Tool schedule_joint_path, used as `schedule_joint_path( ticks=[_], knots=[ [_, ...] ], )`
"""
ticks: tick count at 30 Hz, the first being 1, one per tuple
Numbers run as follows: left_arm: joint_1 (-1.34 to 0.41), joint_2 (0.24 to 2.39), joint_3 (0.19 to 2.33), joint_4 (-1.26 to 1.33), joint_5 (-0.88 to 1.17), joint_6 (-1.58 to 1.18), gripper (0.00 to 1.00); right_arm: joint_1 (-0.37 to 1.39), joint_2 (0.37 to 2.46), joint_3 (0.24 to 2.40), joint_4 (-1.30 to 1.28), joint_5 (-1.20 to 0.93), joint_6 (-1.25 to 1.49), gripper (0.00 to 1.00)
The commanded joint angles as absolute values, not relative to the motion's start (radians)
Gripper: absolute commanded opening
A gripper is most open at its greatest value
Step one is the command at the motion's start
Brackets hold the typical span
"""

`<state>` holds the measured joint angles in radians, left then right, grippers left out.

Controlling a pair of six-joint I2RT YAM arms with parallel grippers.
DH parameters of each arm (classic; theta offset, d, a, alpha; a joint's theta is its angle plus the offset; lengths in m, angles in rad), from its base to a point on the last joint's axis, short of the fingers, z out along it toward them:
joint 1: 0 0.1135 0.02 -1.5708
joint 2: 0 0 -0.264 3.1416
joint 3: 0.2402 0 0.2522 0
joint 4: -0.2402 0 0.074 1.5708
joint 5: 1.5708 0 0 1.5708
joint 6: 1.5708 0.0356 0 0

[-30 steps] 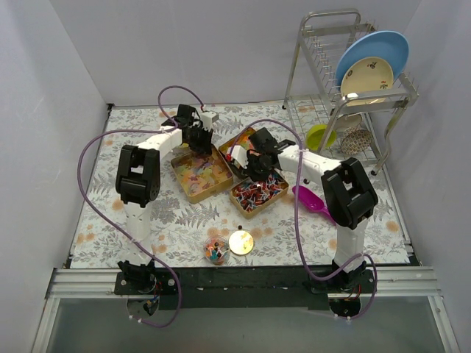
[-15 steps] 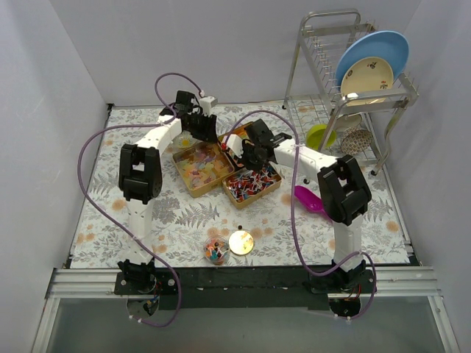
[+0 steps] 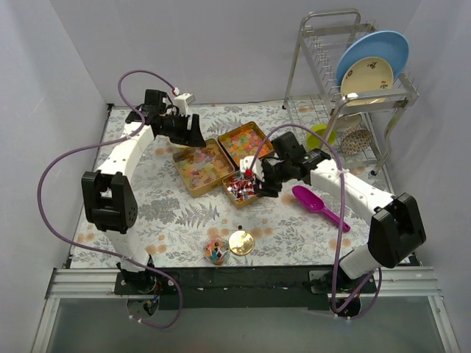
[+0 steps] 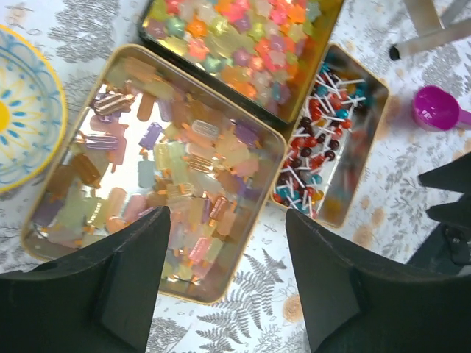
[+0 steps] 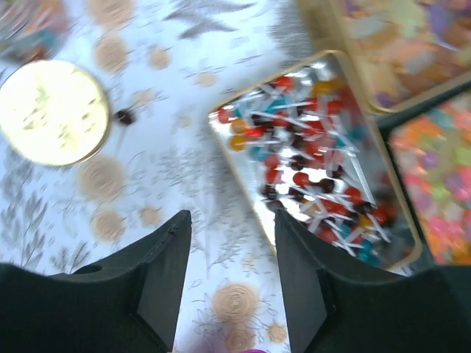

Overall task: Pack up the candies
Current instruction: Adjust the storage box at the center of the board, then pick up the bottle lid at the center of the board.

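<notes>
Crowding the middle of the table (image 3: pixel 176 217), three gold tins (image 3: pixel 193 193) sit edge to edge. The pale gummies (image 3: pixel 202 168) fill the left one, the bright jellies (image 3: pixel 245 141) the one behind, and the lollipops the small one nearest the arms. Bare floral cloth lies open on the left and along the near edge, where a round gold lid (image 3: pixel 241 242) and a small pot (image 3: pixel 215 251) of colourful pieces sit side by side. One loose dark sweet (image 3: pixel 238 227) lies just beyond the lid. The magenta scoop (image 3: pixel 316 204) lies right of the small tin, and a dish rack (image 3: pixel 346 95) closes off the far right corner.

The left arm reaches long toward the back, wrist bent down. The left gripper (image 4: pixel 227 215) hangs by the gummy tin's back-left corner, fingers spread wide with nothing between them. The right arm stretches in low from the right. The right gripper (image 5: pixel 229 215) hovers over the edge of the lollipops' tin, jaws parted and empty.
</notes>
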<state>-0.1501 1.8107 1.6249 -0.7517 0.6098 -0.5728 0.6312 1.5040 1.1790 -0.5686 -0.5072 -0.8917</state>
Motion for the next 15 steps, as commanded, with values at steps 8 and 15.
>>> schedule_joint_path(
  ticks=[8, 15],
  knots=[
    [-0.16, 1.648, 1.431, -0.7, 0.686, -0.603, 0.8, 0.796, 1.543, 1.128, -0.818, -0.729, -1.368, 0.83],
    [-0.152, 1.542, 1.345, -0.687, 0.586, -0.647, 0.98, 0.928, 1.603, 1.086, -0.764, -0.72, -1.42, 0.98]
  ],
)
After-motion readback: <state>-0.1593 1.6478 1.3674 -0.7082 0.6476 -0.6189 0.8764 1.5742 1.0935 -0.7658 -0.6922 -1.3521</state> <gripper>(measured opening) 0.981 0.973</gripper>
